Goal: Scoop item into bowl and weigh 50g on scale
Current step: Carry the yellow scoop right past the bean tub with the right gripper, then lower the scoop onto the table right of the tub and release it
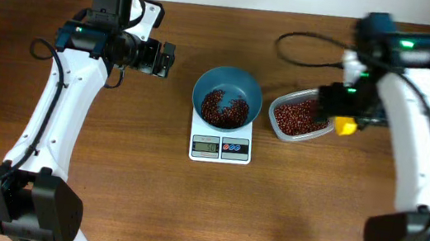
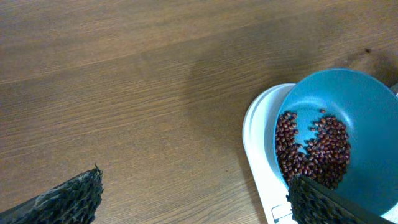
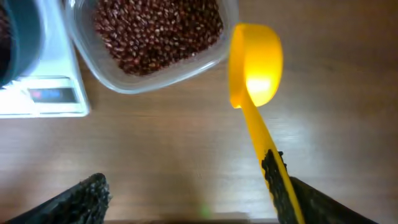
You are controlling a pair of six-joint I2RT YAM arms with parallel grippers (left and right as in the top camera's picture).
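The teal bowl point(image 1: 229, 82) sits on the white scale point(image 1: 221, 147) with a heap of red-brown beans point(image 1: 223, 107) inside. My left gripper point(image 1: 160, 59) hovers open to the left of it. In the left wrist view the bowl point(image 2: 367, 118) and its beans point(image 2: 314, 152) lie just beyond the right finger point(image 2: 329, 205). My right gripper point(image 3: 189, 199) is open over the wood. An empty yellow scoop point(image 3: 255, 62) points toward the bean container point(image 3: 155, 37), its handle leaning on my right finger point(image 3: 311, 202). The other finger point(image 3: 81, 199) stands far from it.
A clear plastic container point(image 1: 303, 117) full of beans stands right of the scale. The scale's display and buttons face the table's front edge. A black cable point(image 1: 306, 58) loops in the air from my right arm. Both arm bases sit at the near corners.
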